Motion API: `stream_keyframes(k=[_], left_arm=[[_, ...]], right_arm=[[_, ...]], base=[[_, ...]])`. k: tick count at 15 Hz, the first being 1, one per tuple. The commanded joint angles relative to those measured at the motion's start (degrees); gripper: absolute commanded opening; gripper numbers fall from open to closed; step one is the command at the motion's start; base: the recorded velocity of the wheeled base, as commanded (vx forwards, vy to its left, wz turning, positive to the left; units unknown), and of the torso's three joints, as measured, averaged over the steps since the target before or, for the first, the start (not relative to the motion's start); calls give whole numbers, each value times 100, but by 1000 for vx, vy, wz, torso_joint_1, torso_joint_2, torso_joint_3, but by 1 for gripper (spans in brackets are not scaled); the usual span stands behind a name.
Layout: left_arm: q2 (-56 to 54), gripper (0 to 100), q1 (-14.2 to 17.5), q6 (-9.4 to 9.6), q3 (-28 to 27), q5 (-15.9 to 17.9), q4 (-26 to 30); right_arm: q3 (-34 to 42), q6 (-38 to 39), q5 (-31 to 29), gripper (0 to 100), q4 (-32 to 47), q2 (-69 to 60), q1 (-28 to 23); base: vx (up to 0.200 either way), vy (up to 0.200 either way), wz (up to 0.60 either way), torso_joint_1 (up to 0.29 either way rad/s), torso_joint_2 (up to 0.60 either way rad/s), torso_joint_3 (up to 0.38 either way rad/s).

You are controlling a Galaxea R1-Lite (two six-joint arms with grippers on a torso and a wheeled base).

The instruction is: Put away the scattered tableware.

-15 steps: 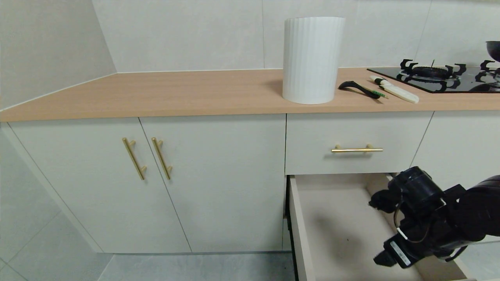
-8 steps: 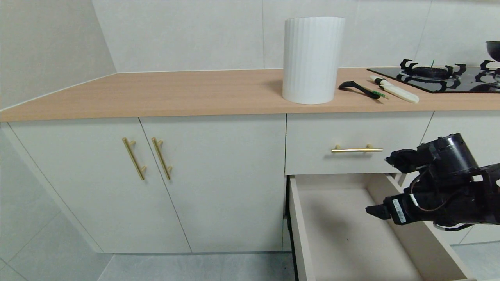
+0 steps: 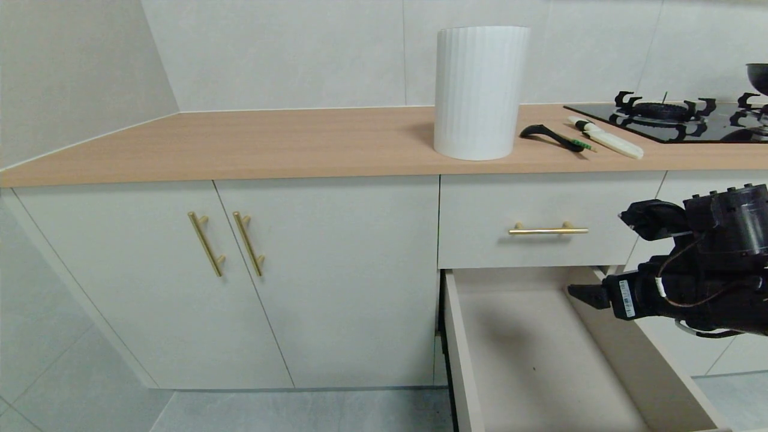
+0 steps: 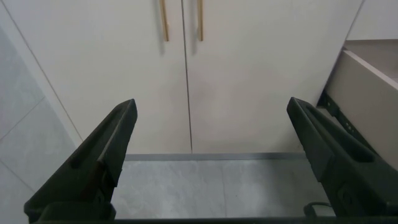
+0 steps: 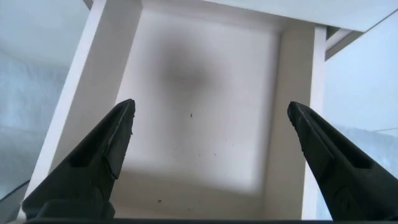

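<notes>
The left gripper point(image 4: 211, 155) is hanging low in front of the cupboard doors point(image 4: 186, 74). Its fingers point(image 4: 115, 152) are standing wide apart and gripping nothing, with floor tiles showing between them. One side of the pulled-out drawer point(image 4: 367, 81) is showing beside it.

The right gripper point(image 5: 211, 155) is hovering over that same drawer. Its fingers are likewise spread wide, holding and touching nothing, and the drawer's floor is showing between them. In the head view it is hanging at the far right, above the drawer's right wall and about level with the gold handle point(image 3: 548, 229) of the closed drawer front above.

The tableware is lying on the countertop point(image 3: 270, 144), well above both grippers and apart from them. A black spoon point(image 3: 549, 136) is resting just right of a tall white ribbed canister point(image 3: 479, 93). A white utensil point(image 3: 607, 140) is lying just beyond it at a slant, near the stove point(image 3: 666, 117). Both pieces are sitting above the right gripper, slightly to its left, and far to the right of the left gripper.
</notes>
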State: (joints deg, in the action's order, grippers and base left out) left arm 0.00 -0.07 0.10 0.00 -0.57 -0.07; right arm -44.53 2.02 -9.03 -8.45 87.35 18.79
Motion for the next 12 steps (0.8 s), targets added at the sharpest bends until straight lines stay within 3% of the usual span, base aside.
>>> stream_keyframes(k=[1, 3, 7, 12], left_arm=[[9, 100, -1, -1, 0, -4, -1], [9, 100, -1, -1, 0, -4, -1], [9, 100, -1, -1, 0, -4, -1], [9, 100, -1, -1, 0, -4, -1]], right_arm=[[6, 0, -2, 100, -25, -95, 2], [32, 0, -2, 100, -175, -130, 2], [50, -9, -2, 100, -201, -156, 11], [67, -9, -2, 100, -201, -192, 2]], base=[[0, 0, 0, 0, 0, 0], [0, 0, 0, 6, -25, -16], [0, 0, 0, 56, -227, -239], [0, 0, 0, 182, -513, -294]])
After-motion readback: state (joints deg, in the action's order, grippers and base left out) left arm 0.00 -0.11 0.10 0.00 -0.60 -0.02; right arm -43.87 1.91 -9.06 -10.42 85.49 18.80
